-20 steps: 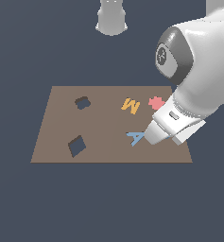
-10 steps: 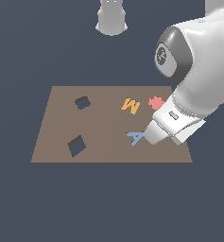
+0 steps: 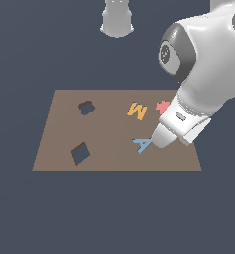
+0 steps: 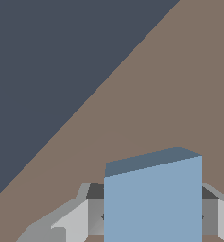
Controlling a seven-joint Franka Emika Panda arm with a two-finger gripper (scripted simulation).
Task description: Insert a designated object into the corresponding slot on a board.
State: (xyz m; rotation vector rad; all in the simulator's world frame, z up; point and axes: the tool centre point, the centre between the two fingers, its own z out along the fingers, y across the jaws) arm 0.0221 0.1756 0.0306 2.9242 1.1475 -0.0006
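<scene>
Place: simulated test scene | Evidence: flat-shaded render, featureless dark floor (image 3: 20, 213), lone brown board (image 3: 114, 158)

Brown board (image 3: 109, 149) flat on dark floor (image 3: 49, 213).

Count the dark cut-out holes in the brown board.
2: a notched hole toward the far edge and a diamond-shaped slot nearer the camera, both at the exterior view's left. The arm might hide more.

The small light-blue piece (image 4: 152, 203) sits between the gripper (image 4: 151, 215) fingers, above the flat brown rectangular board (image 3: 109, 158), with the dark diamond-turned square hole (image 3: 80, 153) well apart.
</scene>
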